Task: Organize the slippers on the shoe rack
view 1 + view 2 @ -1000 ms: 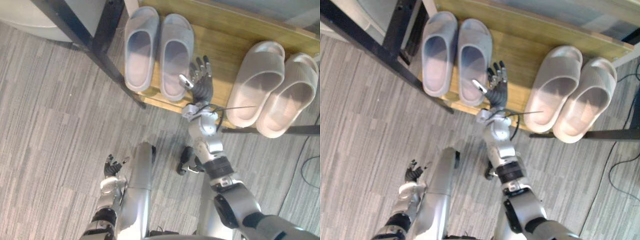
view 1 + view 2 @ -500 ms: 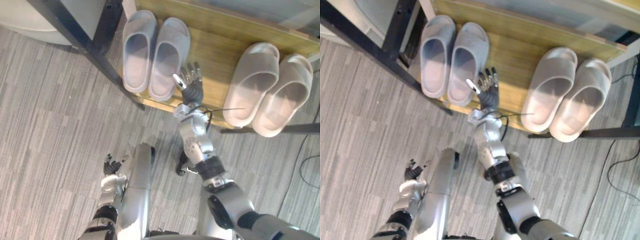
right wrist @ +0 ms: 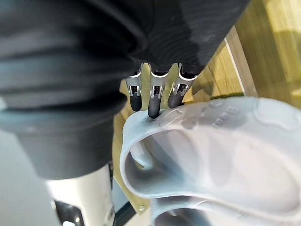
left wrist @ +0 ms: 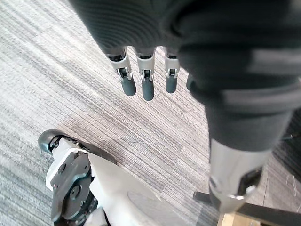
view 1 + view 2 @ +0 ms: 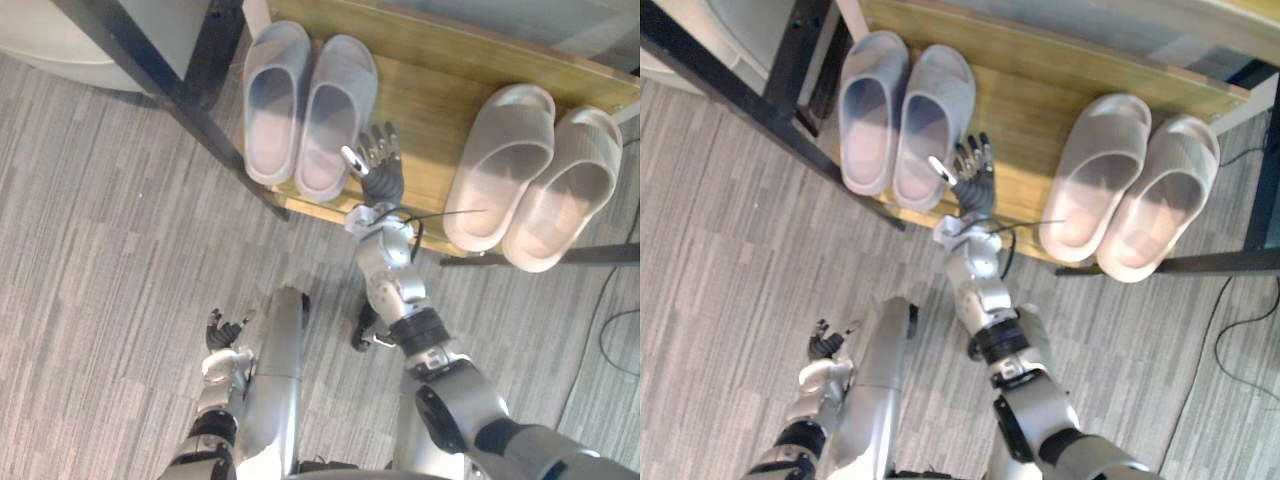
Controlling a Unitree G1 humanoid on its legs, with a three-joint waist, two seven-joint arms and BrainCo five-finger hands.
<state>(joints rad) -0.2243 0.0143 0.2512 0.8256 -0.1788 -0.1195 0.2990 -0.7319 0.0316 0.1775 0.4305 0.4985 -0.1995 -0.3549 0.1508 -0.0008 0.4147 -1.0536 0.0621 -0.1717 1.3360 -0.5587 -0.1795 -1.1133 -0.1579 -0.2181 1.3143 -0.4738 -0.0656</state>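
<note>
Two grey slippers (image 5: pixel 270 100) (image 5: pixel 335 110) lie side by side at the left of the wooden shoe-rack shelf (image 5: pixel 430 100), toes pointing away from me. A beige pair (image 5: pixel 500 160) (image 5: pixel 565 195) lies at the shelf's right, heels hanging over the front edge. My right hand (image 5: pixel 380 175) is open with straight fingers, on the shelf against the right side of the right grey slipper. In the right wrist view its fingertips (image 3: pixel 154 106) touch that slipper's rim (image 3: pixel 211 155). My left hand (image 5: pixel 222 335) hangs open and empty low over the carpet; its fingers (image 4: pixel 146 82) are relaxed.
A black metal frame bar (image 5: pixel 150 60) slants across the rack's left end. Bare shelf shows between the two pairs. Grey striped carpet (image 5: pixel 100 250) covers the floor in front. A black bar (image 5: pixel 600 257) runs under the beige heels.
The camera has shifted a little. My right hand has moved left, and the right grey slipper's heel has swung in against its mate. The left hand has stayed put.
</note>
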